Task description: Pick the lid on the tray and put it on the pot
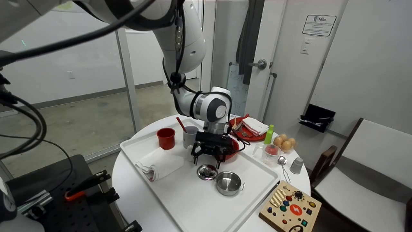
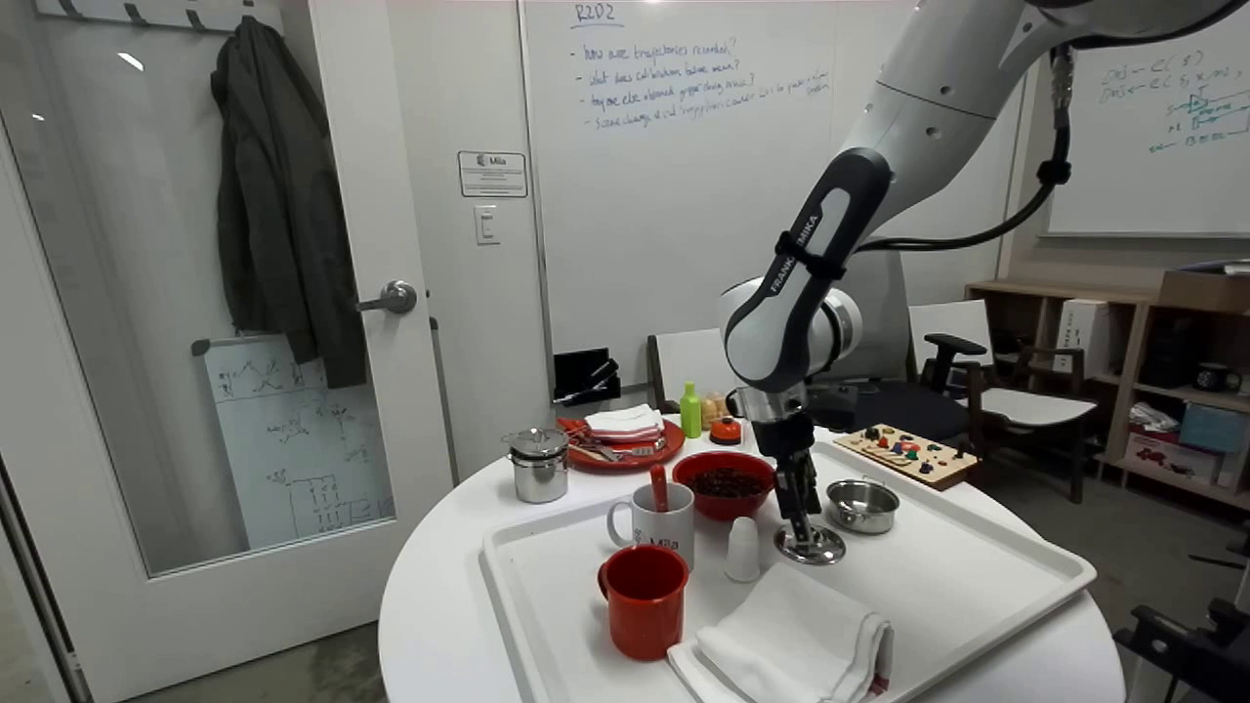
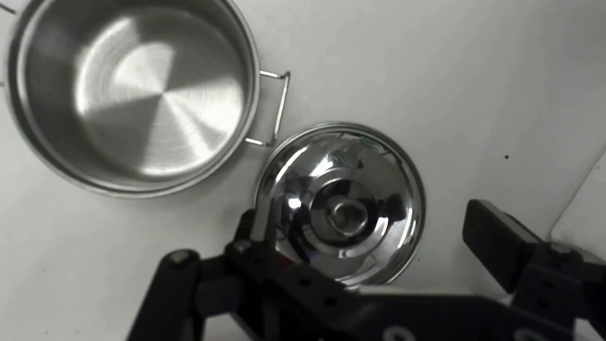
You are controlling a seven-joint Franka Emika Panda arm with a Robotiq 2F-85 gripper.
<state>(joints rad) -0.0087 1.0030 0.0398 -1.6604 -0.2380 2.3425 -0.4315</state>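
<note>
The lid (image 1: 207,173) is a small round shiny disc lying knob-up on the white tray (image 1: 206,211). It also shows in an exterior view (image 2: 822,549) and in the wrist view (image 3: 348,189). The pot (image 1: 228,184) is a low steel pot with wire handles, uncovered on the tray beside the lid. In the wrist view the pot (image 3: 158,94) is at upper left, one handle close to the lid's rim. My gripper (image 1: 207,164) is above the lid, pointing down. In the wrist view its fingers (image 3: 371,213) are wide apart with nothing between the pads; the left finger overlaps the lid's edge.
A red bowl (image 2: 725,500) stands close behind the gripper. A white shaker (image 2: 743,552), a grey mug (image 2: 664,522), a red mug (image 2: 645,610) and a folded napkin (image 2: 796,635) are on the tray. A steel cup (image 2: 540,474) and a wooden button board (image 1: 289,207) stand outside it.
</note>
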